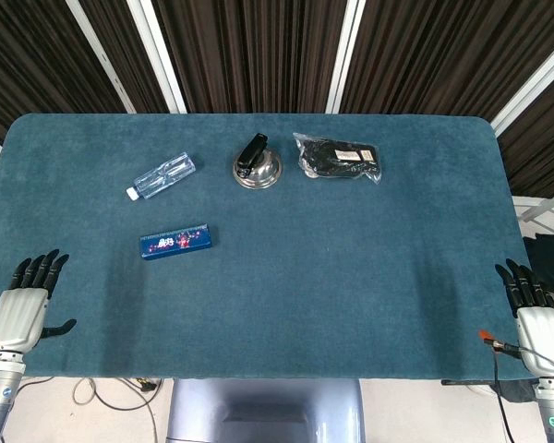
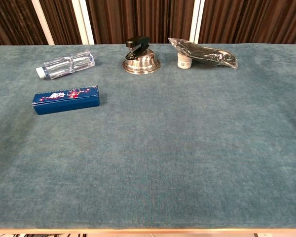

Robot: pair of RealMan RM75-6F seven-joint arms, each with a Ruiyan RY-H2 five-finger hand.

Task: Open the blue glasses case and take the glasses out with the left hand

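Observation:
The blue glasses case (image 1: 176, 242) (image 2: 66, 99), a long closed box with a red and white print, lies on the left half of the teal table. My left hand (image 1: 20, 312) hovers flat at the near left corner, fingers apart, holding nothing, well short of the case. At the near right edge my right hand (image 1: 535, 317) is likewise spread and holds nothing. Neither hand shows in the chest view.
A clear plastic bottle (image 1: 162, 175) (image 2: 65, 64) lies behind the case. A black stapler sits on a steel bowl (image 1: 257, 166) (image 2: 140, 59) at the back centre. A dark item in a plastic bag (image 1: 340, 159) (image 2: 204, 55) lies to its right.

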